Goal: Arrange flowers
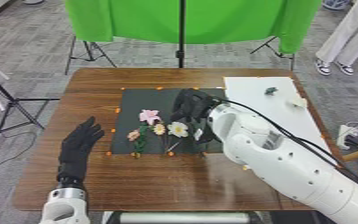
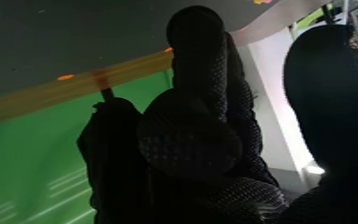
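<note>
Black mat (image 1: 140, 102) on brown worktop (image 1: 95, 90): pink flower (image 1: 149, 116), white flower (image 1: 178, 130), two smaller blooms (image 1: 159, 129), grouped. Left hand (image 1: 76, 147): open, fingers straight, empty, beside mat. Right hand (image 1: 191, 106): above mat, near flowers; fingers slightly spread; hold, cannot tell.

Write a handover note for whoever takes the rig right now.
Left hand: open, over the table's left side, holding nothing.
Right hand: over the right part of the black sheet; can't tell if it grips anything.
Flowers: pink flower, white flower and two small pale blooms lie close together on the black sheet, left of the right hand.
White sheet: small green piece and a pale piece, maybe a flower.
Done: a cluster is laid out.
Left: probably finish the right hand's spot, then bring over the white sheet's pieces, if wanted.
</note>
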Tool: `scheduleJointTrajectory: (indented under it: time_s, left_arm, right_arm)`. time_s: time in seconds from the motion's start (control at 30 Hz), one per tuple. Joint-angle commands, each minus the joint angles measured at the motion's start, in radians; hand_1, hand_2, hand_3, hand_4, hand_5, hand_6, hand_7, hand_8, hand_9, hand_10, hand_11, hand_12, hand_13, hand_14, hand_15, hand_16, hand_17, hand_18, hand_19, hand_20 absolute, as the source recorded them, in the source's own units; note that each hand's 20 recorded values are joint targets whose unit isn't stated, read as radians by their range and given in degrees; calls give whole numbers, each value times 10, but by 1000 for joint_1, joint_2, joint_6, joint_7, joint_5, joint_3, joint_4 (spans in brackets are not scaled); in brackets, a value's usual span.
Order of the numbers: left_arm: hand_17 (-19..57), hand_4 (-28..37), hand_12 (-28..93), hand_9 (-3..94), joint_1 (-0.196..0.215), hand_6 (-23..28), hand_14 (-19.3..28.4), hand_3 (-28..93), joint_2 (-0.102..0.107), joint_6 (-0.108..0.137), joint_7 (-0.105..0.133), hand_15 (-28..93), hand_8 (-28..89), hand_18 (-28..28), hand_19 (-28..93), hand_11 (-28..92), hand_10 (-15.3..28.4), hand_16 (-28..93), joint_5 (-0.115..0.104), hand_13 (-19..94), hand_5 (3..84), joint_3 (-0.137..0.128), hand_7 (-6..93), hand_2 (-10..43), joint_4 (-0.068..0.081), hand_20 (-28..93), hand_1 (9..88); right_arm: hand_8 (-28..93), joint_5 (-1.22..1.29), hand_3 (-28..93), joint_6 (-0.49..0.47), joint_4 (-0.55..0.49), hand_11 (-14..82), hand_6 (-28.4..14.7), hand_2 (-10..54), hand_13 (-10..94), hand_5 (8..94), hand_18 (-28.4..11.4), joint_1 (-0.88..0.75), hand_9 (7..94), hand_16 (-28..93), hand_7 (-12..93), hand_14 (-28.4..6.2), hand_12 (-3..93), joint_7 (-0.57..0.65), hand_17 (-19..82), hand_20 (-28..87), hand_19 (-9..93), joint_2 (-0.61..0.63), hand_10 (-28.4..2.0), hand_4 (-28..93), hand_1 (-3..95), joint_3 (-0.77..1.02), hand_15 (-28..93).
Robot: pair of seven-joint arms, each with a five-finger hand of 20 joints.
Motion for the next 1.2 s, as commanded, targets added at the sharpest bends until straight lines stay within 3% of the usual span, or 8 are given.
scheduleJointTrajectory:
  time_s: [0.03,0.1,0.33,0.5,0.6,0.8,0.97,1.2]
  left_arm:
    - [47,-283,108,377,15,67,166,673,-13,-9,0,280,-56,110,113,196,133,-34,5,302,391,7,91,71,10,171,202]
    - [47,-283,108,378,20,66,166,673,-12,-4,1,279,-56,110,113,197,133,-34,5,303,391,4,92,71,8,172,202]
    - [48,-283,108,380,27,66,166,674,-11,-2,1,281,-56,110,112,198,133,-34,5,304,392,1,92,70,4,171,202]
    - [48,-283,108,380,24,66,166,675,-13,0,6,282,-56,110,112,199,134,-34,7,304,392,-3,92,70,4,172,201]
    - [48,-283,108,380,21,66,166,675,-14,-2,2,282,-56,110,113,199,134,-34,7,304,392,-1,92,70,5,172,201]
    - [48,-283,107,380,23,65,166,674,-15,-3,1,281,-56,110,112,198,134,-34,7,304,393,-1,92,70,4,172,202]
    - [48,-283,107,380,30,66,165,675,-18,-1,2,280,-57,110,112,198,135,-34,6,305,393,-4,92,70,3,172,202]
    - [48,-283,108,380,24,65,165,673,-18,-5,-2,279,-56,110,112,198,134,-33,8,305,393,-2,93,70,5,172,203]
  right_arm:
    - [-96,-153,663,130,-25,263,3,-95,883,625,-122,-21,805,364,154,-41,241,37,646,586,932,84,-127,-183,373,191,576]
    - [-92,-212,667,117,-3,209,-1,-95,855,600,-130,-26,723,359,150,-49,225,87,618,586,932,113,-144,-181,370,260,582]
    - [-61,-265,688,-89,125,45,-31,-95,755,371,-157,-70,408,304,81,-86,192,228,541,478,931,178,-188,-187,327,455,594]
    - [-61,-259,686,-215,251,20,-19,-95,753,326,-157,-49,339,281,69,-86,158,262,534,431,931,187,-194,-193,310,445,593]
    - [-61,-249,680,-215,318,16,-14,-95,759,315,-157,-56,326,277,65,-84,149,272,532,421,930,168,-200,-196,302,453,592]
    - [-69,-233,667,-181,378,40,9,-95,795,350,-146,-105,398,273,90,-71,151,284,559,413,930,151,-200,-204,315,470,595]
    - [-95,-227,686,15,372,102,21,-95,865,486,-120,-176,613,287,134,-39,155,235,619,466,932,161,-156,-227,366,458,582]
    - [-117,-285,697,180,399,179,37,-95,917,635,-107,-190,799,313,181,-15,173,185,668,543,932,160,-111,-265,447,385,591]
